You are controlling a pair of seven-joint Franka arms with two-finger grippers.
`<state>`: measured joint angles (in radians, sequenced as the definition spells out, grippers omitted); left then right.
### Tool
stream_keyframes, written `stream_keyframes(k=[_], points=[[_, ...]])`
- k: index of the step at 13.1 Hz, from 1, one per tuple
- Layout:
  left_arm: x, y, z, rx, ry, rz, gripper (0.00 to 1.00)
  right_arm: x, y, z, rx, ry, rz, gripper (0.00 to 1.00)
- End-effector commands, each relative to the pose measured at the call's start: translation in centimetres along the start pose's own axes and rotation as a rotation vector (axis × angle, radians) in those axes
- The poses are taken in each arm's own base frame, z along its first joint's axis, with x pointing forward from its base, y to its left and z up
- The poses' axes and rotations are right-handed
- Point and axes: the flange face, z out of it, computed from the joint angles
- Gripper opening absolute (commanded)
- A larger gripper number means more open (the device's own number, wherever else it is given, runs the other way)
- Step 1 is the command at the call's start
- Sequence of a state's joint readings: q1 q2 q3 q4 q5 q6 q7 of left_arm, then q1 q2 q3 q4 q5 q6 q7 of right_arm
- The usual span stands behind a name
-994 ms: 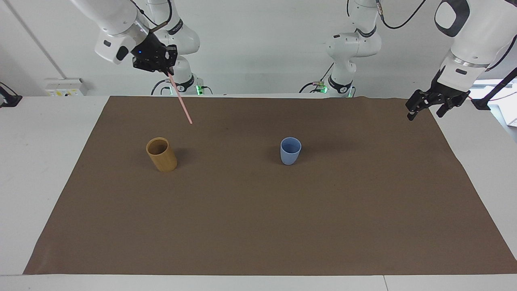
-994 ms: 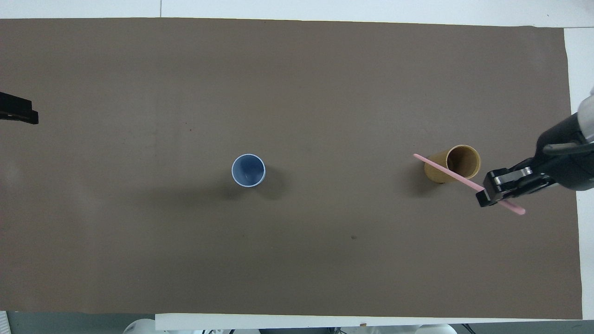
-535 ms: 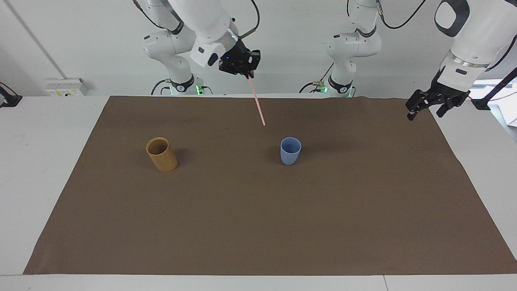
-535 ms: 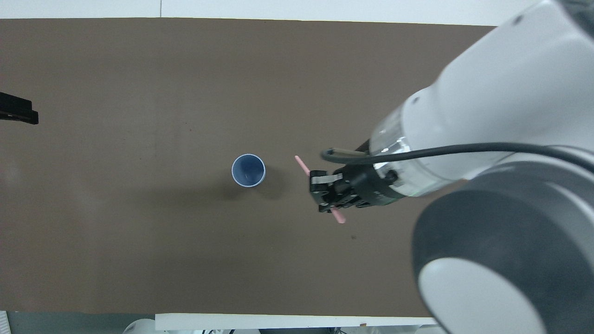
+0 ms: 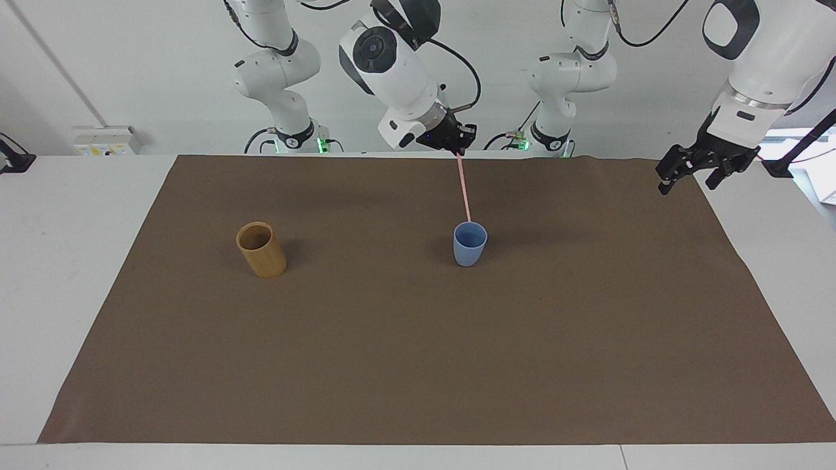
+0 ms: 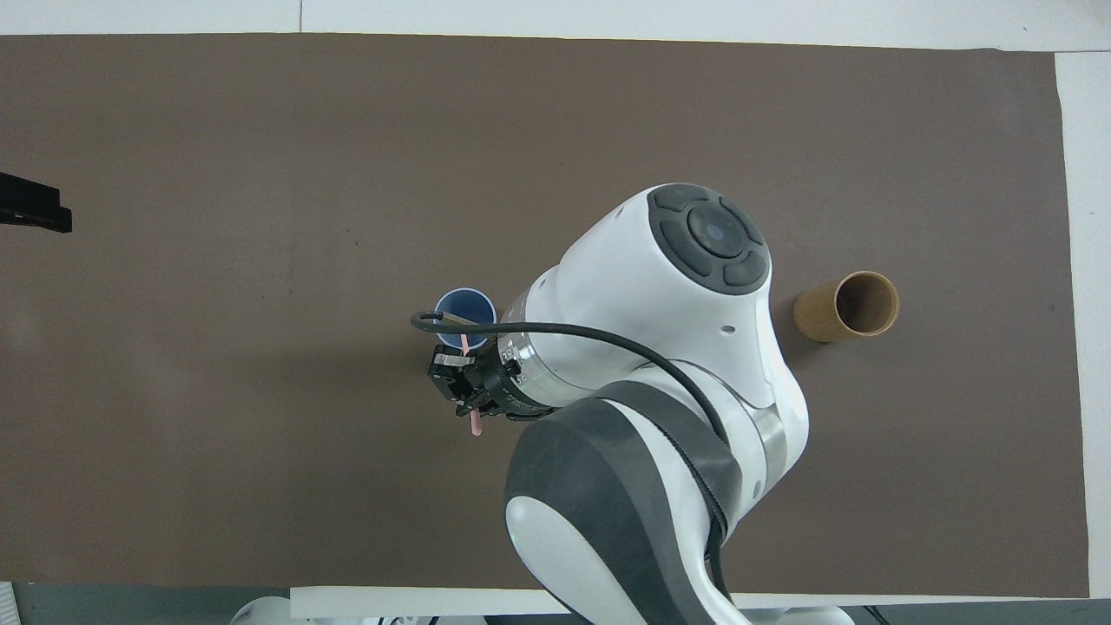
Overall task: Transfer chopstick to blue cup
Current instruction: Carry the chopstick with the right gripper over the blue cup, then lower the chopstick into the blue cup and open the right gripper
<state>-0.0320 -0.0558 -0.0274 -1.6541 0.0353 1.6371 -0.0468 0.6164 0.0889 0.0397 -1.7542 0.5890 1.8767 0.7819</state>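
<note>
1. Facing view: the right gripper (image 5: 459, 149) hangs in the air over the middle of the table (image 5: 78, 196), its jaws clamped on the upper end of the chopstick (image 5: 464, 189).
2. Facing view: the chopstick hangs nearly upright, slightly tilted, and its lower tip sits right at the rim of the blue cup (image 5: 469, 245); whether the tip is inside the cup cannot be told from this view.
3. Facing view: the blue cup stands upright on the brown mat (image 5: 418, 365), about mid-table.
4. Facing view: the tan cup (image 5: 261, 250) stands on the same mat toward the right arm's end of the table, well apart from the blue cup and leaning a little.
5. Facing view: the left gripper (image 5: 691, 181) waits over the mat's corner at the left arm's end, jaws spread wide and holding nothing.
6. Overhead view: the right arm covers much of the mat (image 6: 260, 130), and the right gripper (image 6: 462, 382) lies just beside the blue cup (image 6: 460, 304), on the side nearer the robots.
7. Overhead view: a short piece of the chopstick (image 6: 475, 427) sticks out of the jaws, and another bit shows over the cup's mouth.
8. Overhead view: the tan cup (image 6: 849, 306) is uncovered, toward the right arm's end.
9. Overhead view: only the tip of the left gripper (image 6: 35, 213) shows at the picture's edge.
</note>
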Motion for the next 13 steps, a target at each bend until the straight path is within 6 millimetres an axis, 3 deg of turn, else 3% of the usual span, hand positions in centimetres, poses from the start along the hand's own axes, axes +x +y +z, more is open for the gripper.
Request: stream_keyframes(k=[1,6,8,10,11,12,13], points=[[-0.3,-0.2,-0.5,-0.004,-0.005,-0.009,1.00,-0.1,0.7,1.5,0.034,0.001,0.038,0.00],[-0.4,-0.1,-0.6,-0.004,-0.005,-0.007,1.00,0.6,2.9,3.4,0.050,0.046,0.084,0.01],[-0.3,-0.2,-0.5,-0.004,-0.005,-0.009,1.00,0.9,2.8,3.3,0.070,0.069,0.086,0.14],[-0.4,-0.2,-0.5,-0.004,-0.007,-0.009,1.00,1.2,2.2,3.1,0.115,0.117,0.083,0.51],[-0.4,-0.2,-0.4,-0.004,-0.008,-0.009,1.00,0.7,1.7,3.2,0.123,0.127,0.068,0.91],[-0.4,-0.2,-0.5,-0.004,-0.007,-0.009,1.00,0.8,1.5,3.0,0.121,0.127,0.065,1.00],[-0.4,-0.2,-0.6,-0.004,-0.004,-0.009,1.00,1.0,1.3,2.2,0.124,0.135,0.062,1.00]])
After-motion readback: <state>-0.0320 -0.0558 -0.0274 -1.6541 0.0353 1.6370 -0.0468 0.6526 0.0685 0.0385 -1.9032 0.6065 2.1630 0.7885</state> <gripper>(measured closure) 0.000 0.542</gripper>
